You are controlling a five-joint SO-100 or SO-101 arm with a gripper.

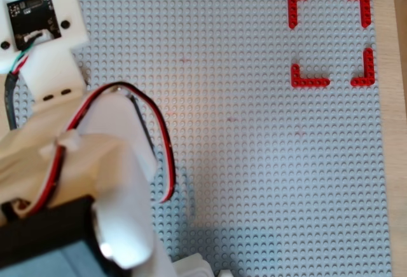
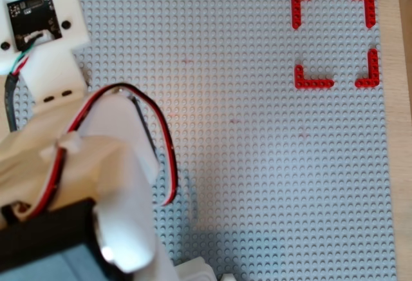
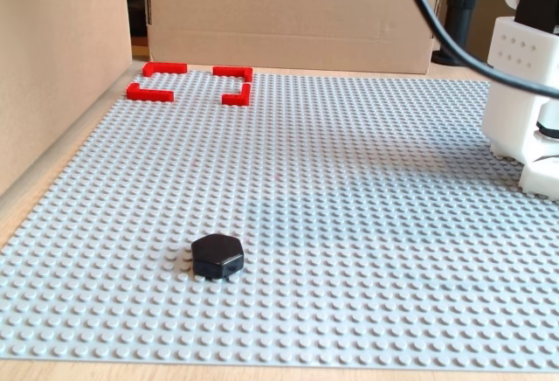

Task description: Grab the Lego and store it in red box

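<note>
The Lego (image 3: 217, 255) is a small glossy black hexagonal piece lying flat on the grey baseplate (image 3: 349, 180), near the front left in the fixed view. It does not show in either overhead view, where the arm (image 1: 114, 162) (image 2: 116, 165) covers the left side. The red box (image 3: 148, 93) is four red L-shaped corners at the far left of the fixed view, and at the top right in both overhead views (image 1: 310, 81) (image 2: 313, 82). It looks empty. The gripper's fingers show in no view.
Cardboard walls stand along the left (image 3: 52, 66) and back (image 3: 288, 14) of the baseplate, close to the red box. The white arm base (image 3: 524, 93) stands at the right in the fixed view, with a black cable (image 3: 437, 23) hanging above.
</note>
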